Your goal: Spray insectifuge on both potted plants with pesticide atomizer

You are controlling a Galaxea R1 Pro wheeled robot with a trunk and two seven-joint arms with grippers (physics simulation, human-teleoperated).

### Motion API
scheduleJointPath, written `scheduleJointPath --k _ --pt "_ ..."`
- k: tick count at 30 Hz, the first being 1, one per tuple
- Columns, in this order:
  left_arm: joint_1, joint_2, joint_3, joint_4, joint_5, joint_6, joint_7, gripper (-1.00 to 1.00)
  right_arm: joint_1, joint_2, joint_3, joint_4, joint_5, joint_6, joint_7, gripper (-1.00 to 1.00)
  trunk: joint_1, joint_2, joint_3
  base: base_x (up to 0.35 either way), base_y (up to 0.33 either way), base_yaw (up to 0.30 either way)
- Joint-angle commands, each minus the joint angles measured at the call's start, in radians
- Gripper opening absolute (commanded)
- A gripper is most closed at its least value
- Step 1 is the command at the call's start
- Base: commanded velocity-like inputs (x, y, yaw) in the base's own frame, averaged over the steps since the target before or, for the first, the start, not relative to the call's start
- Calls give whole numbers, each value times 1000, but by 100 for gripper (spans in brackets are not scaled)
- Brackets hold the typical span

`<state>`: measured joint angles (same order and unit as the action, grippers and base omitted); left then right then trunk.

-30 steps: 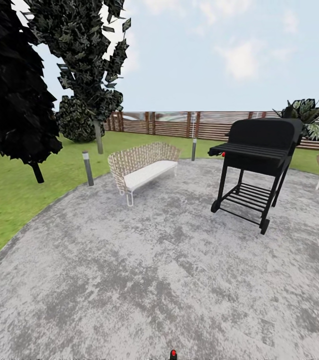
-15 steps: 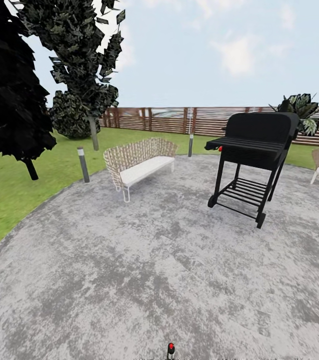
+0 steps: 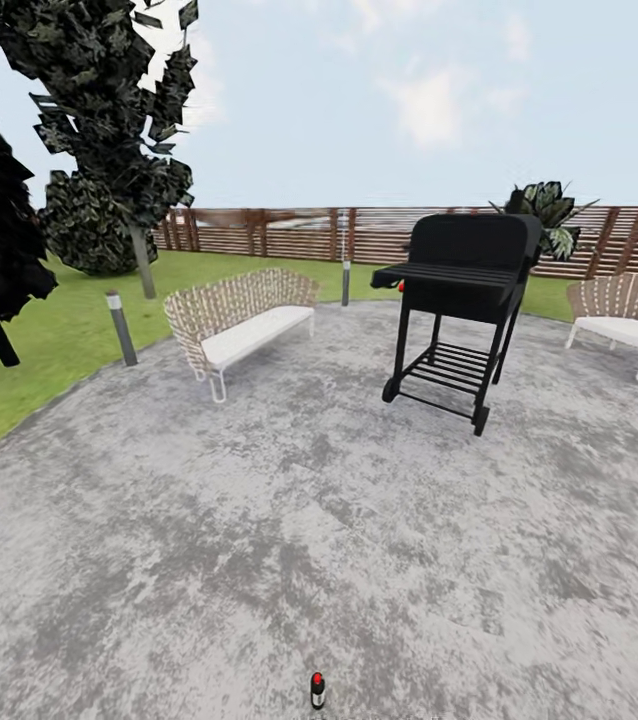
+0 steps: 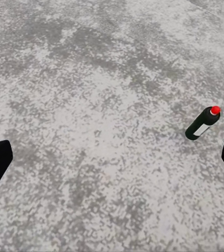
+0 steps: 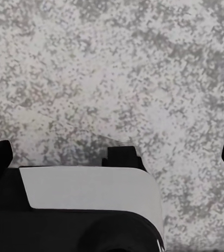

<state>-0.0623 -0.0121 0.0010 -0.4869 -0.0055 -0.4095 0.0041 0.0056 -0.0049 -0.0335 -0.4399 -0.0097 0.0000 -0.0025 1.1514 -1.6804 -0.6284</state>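
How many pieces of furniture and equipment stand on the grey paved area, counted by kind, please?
Wicker benches with white cushions: 2, one at and one at
Black barbecue grill on wheels: 1
Short grey post lights at the paving's edge: 2, at and
Small dark bottle with red cap: 1
Total: 6

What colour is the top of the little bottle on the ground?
Red cap, clearest in the left wrist view.
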Motion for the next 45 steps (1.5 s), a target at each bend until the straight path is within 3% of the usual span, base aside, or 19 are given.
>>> scheduleJointPath --k 1,19,32,45 --pt "-1 0 0 1 -1 -3 0 100 1 0 -2 -2 -1 0 0 100 4 -8 -5 0 0 -249" --pt "-1 0 0 1 -1 -3 0 100 1 0 -2 -2 -1 0 -1 100 73 -134 -79 0 0 -249" --pt "-1 0 -1 1 -1 -3 0 100 1 1 -2 -2 0 0 0 100 73 -134 -89 0 7 -187" --pt "-1 0 0 1 -1 -3 0 100 1 2 -2 -2 0 0 0 100 73 -134 -90 0 277 -129"
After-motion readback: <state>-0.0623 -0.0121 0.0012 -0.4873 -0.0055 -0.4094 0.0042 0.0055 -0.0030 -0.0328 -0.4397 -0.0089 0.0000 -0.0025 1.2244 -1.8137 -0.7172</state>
